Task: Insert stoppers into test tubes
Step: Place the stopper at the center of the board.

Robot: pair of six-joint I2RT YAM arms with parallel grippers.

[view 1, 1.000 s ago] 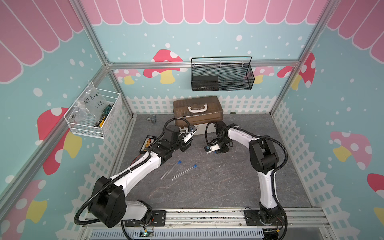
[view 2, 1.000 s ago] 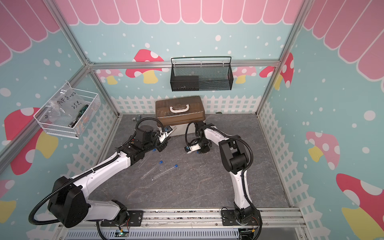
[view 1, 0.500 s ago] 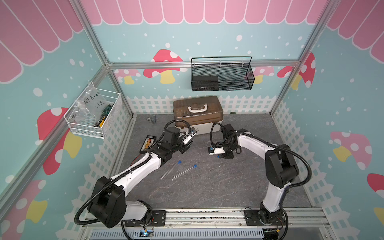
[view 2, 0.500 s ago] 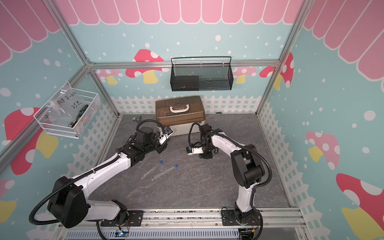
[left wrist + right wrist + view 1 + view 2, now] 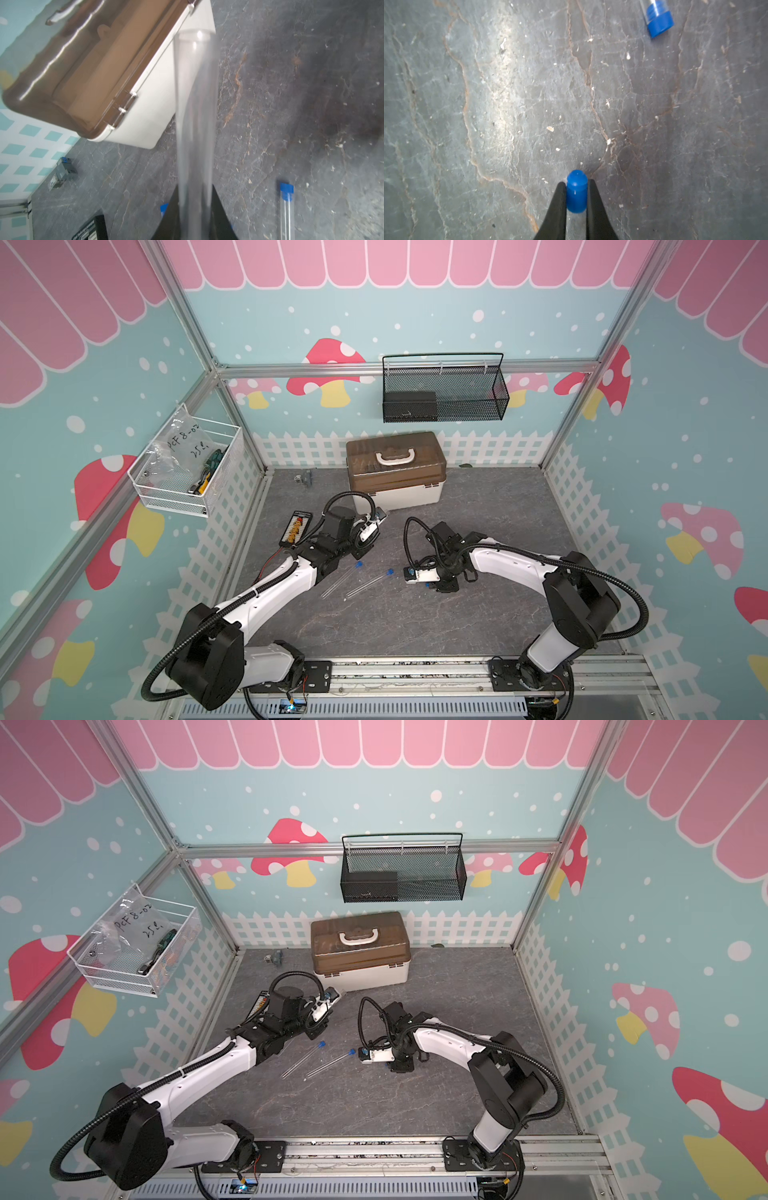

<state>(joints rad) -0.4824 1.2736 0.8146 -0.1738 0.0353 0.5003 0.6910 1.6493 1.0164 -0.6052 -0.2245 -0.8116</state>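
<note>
My left gripper (image 5: 195,191) is shut on a clear test tube (image 5: 195,116), which sticks out toward the box; in a top view its open end (image 5: 382,514) points at the box front. My right gripper (image 5: 576,185) is shut on a blue stopper (image 5: 576,191), low over the grey floor, to the right of the lying tubes. Two test tubes (image 5: 338,581) (image 5: 365,585) lie side by side on the floor between the arms, each with a blue stopper (image 5: 358,563) (image 5: 390,572) in its mouth. Both also show in a top view (image 5: 321,1045) (image 5: 352,1051).
A white box with a brown lid (image 5: 397,472) stands at the back. A black board with yellow connectors (image 5: 296,528) lies left of my left arm. A small grey part (image 5: 305,478) sits by the back wall. Baskets (image 5: 442,393) (image 5: 187,472) hang on the walls.
My right arm has swung its elbow out to the right and carried the gripper forward, away from the box. The left arm has lowered its gripper a little and drawn it slightly away from the box.
</note>
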